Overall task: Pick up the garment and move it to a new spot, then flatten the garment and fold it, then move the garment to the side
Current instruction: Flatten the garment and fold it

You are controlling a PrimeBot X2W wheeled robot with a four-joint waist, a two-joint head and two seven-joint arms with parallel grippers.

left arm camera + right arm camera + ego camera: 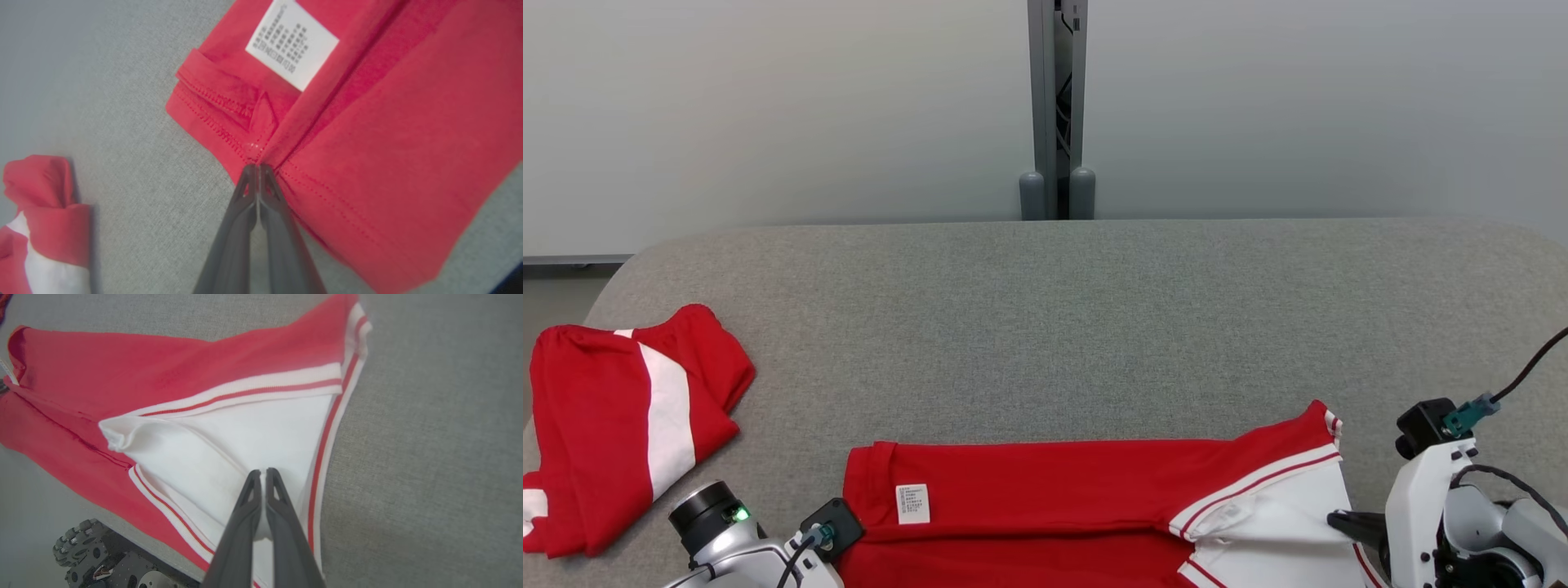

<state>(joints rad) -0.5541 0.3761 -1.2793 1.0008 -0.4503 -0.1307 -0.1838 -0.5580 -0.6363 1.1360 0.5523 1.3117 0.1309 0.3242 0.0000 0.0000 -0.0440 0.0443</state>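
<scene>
– Red garment (pixel 1054 498): where, which way?
– Flat on the grey worktop (pixel 1094 327), at the near edge, its lower part cut off by the head view's bottom. Long axis left-right: hem end with care label (pixel 912 503) at robot's left, white striped-trim end at right.
– Pincers?
– Both gripping: left pincer (pixel 258 167) clamped on the hem corner, right pincer (pixel 264 471) pinched together on the white part.
– Anything else?
– One red-and-white garment (pixel 621 425), bunched, far left of worktop, well apart.

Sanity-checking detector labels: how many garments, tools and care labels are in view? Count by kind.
Garments: 2, side garment, held garment
Tools: 2, left tool, right tool
Care label: 1
Total: 5
</scene>
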